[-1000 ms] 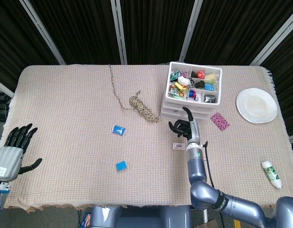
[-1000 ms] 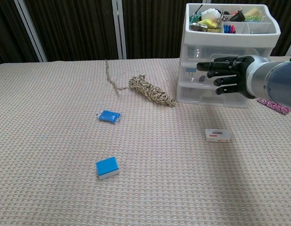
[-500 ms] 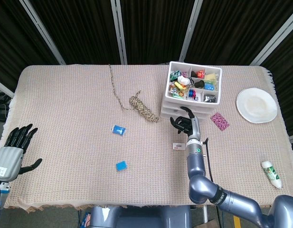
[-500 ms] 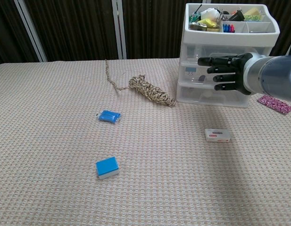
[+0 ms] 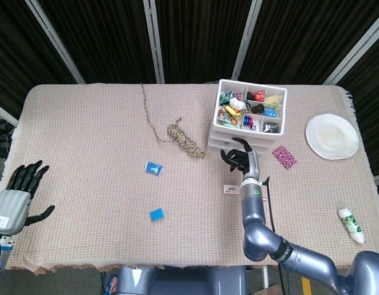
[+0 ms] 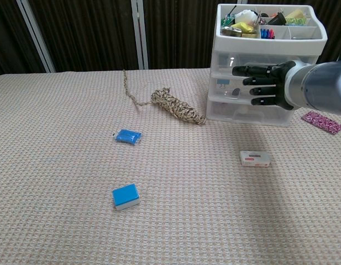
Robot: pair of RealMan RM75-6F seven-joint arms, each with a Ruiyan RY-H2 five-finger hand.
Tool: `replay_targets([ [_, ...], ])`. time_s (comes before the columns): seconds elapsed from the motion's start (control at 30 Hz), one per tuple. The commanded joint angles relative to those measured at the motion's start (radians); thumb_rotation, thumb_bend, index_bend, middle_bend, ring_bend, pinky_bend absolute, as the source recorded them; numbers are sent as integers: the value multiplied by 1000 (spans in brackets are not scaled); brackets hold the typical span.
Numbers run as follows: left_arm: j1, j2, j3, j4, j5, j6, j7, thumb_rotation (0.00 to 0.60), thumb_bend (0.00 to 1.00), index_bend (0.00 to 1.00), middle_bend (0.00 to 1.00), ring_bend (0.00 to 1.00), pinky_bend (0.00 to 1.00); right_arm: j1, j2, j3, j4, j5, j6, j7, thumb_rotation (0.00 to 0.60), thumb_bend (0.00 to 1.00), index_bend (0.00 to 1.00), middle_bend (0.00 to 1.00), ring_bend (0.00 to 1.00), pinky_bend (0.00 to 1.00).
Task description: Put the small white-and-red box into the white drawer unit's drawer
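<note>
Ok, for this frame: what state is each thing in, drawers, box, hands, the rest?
white drawer unit: drawers shut, top tray full of small items
small white-and-red box: lying flat on the cloth, not held
right hand: fingers apart, holding nothing, in front of the drawers
left hand: fingers spread, holding nothing, above the table's left edge
rope: loosely coiled
white plate: nothing on it
bottle: lying on its side

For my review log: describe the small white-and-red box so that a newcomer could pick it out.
Start at the white drawer unit by the table's far edge. In front of it, below the right hand, the small white-and-red box lies flat on the cloth. Its nearest small neighbour is a pink patterned card.
</note>
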Motion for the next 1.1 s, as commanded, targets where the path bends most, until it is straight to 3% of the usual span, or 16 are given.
replay_targets([
  [0.03, 0, 0, 0, -1, -1, 0, 1, 600, 239, 23, 0, 0, 0, -6, 0, -9, -9, 0, -3, 2, 600, 229, 239, 726, 797, 753],
  [0.53, 2, 0, 1, -5, -2, 1, 4, 600, 240, 23, 0, 0, 0, -52, 18, -64, -109, -50, 8, 14, 600, 229, 252, 726, 796, 753],
  [1.1, 4, -2, 0, -9, -4, 5, 13, 600, 238, 24, 0, 0, 0, -150, 76, -200, -232, -182, 56, 5, 600, 229, 202, 700, 759, 753],
])
